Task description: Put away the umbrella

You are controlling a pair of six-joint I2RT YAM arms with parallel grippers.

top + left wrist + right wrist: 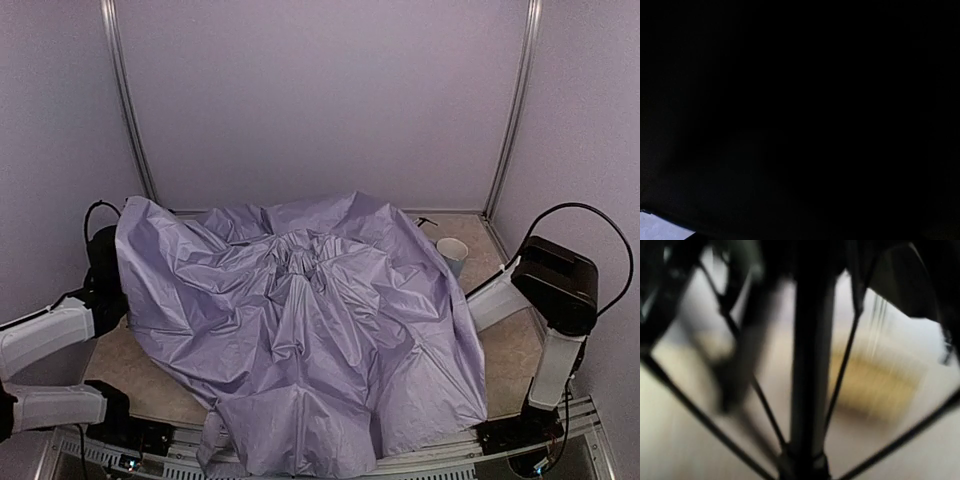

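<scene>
Umbrella (300,330), one, spread open over table (512,352), one white cup (452,252) beside it

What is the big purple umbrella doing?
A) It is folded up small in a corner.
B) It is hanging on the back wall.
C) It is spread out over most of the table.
C: the umbrella lies open and crumpled, its canopy covering most of the table.

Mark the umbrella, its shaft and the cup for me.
umbrella (300,310): top view, crumpled lavender canopy, centre.
shaft (810,365): right wrist view, middle of the dark blurred rod.
cup (452,250): top view, white wall, right of the canopy.
</scene>
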